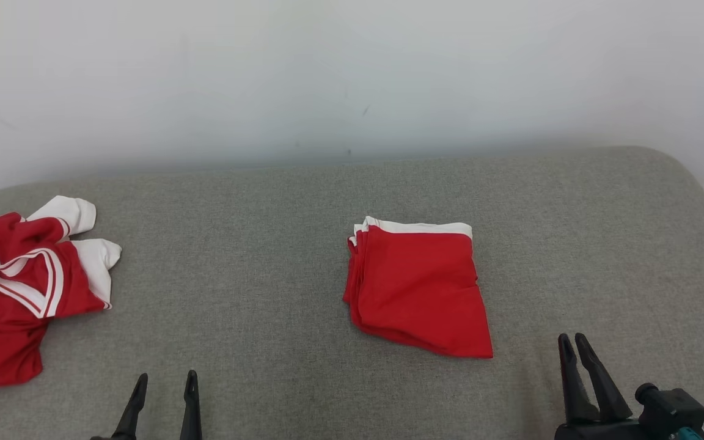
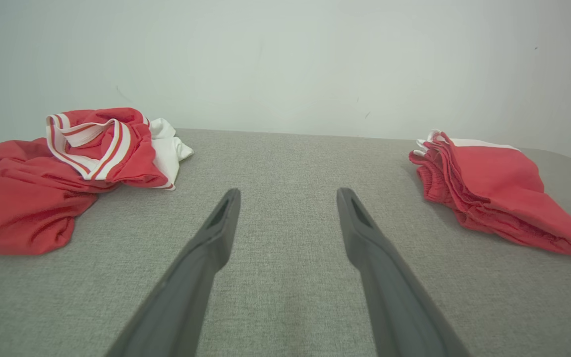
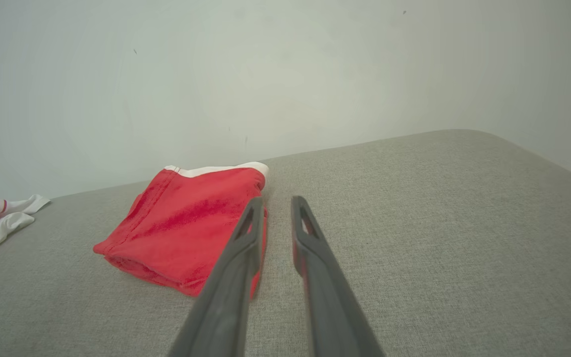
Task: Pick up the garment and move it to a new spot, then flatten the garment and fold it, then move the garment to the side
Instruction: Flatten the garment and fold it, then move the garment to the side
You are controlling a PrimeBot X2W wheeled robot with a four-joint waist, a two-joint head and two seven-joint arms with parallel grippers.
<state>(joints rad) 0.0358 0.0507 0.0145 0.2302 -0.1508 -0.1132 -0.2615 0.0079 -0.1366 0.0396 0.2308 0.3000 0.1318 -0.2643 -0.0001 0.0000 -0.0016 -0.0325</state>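
Head view — folded garment (image 1: 416,287) near right claw (image 1: 571,337)

Readable text: none can be made out in any view.
Folded garment (image 1: 419,287): no lettering, brand or number can be read on the red cloth or on its white band.
Crumpled garment (image 1: 16,287): white stripes are seen along the red neckline, but no word, number or logo can be read.
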